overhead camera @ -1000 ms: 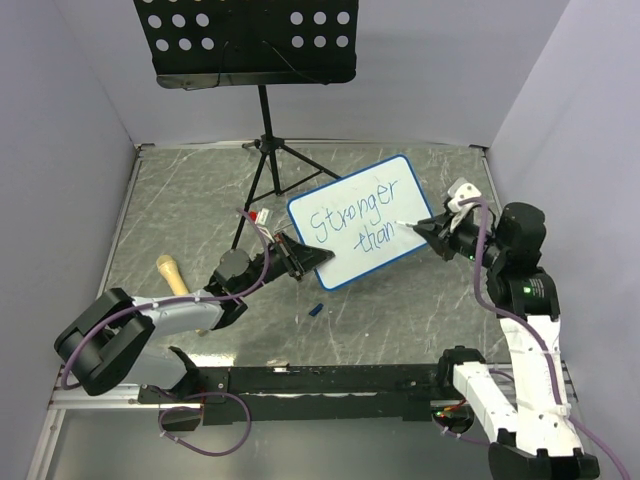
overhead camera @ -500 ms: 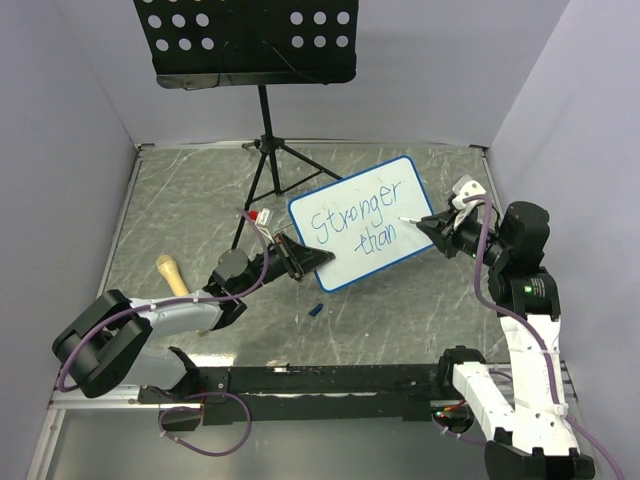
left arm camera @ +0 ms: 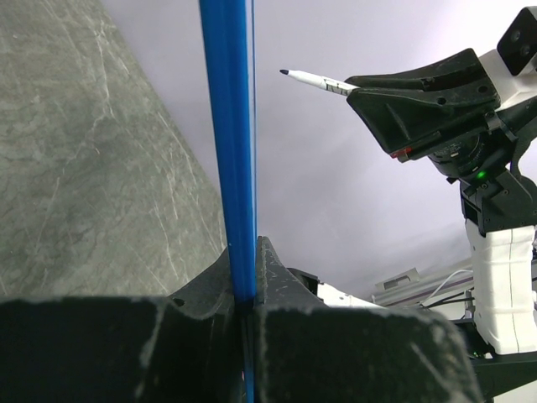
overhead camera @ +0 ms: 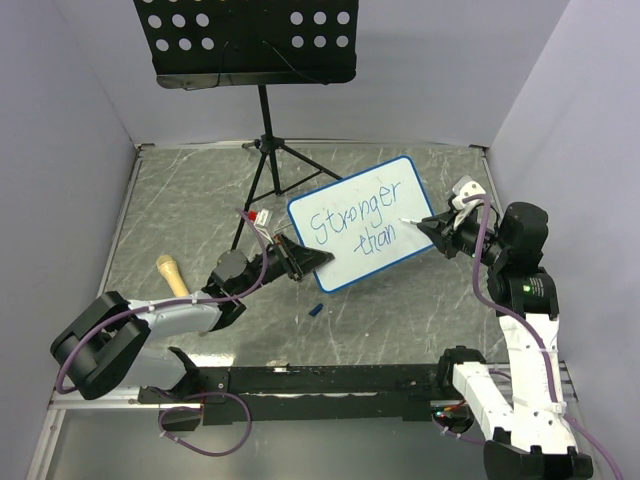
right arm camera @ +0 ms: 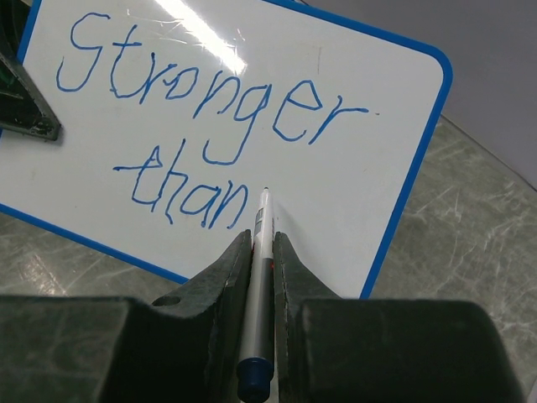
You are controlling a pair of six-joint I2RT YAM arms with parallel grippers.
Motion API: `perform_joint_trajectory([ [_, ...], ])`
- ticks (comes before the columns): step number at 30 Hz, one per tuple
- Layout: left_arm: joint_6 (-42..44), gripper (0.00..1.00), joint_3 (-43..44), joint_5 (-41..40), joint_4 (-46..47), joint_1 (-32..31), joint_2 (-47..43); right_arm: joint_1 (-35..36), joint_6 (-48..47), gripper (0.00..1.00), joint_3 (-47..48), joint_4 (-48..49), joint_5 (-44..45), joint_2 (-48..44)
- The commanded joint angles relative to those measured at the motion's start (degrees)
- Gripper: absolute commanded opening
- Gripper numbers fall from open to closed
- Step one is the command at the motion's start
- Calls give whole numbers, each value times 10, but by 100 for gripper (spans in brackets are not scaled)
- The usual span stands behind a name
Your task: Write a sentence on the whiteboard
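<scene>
Right wrist view: right gripper clamped on a white marker, tip just beside the final "n" of the sentence, "Stronger than", blue across the whiteboard. Left wrist view: left gripper pinched shut on the board's blue frame, board edge-on, tilted over the grey table near the music stand.

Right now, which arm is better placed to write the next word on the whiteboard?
Right. The right end effector grips the marker, tip hovering just after "than" on the whiteboard. The left end effector is clamped on the blue frame, holding the board up.
</scene>
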Motion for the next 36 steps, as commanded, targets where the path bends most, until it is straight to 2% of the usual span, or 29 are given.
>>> perform_joint_trajectory([
  [1,8,1,8,6,80,1,-28,-5,-5,0,-3,17,-10,-6],
  [36,7,1,12,7,83,1,-24,-6,-4,0,-6,18,-18,-4],
])
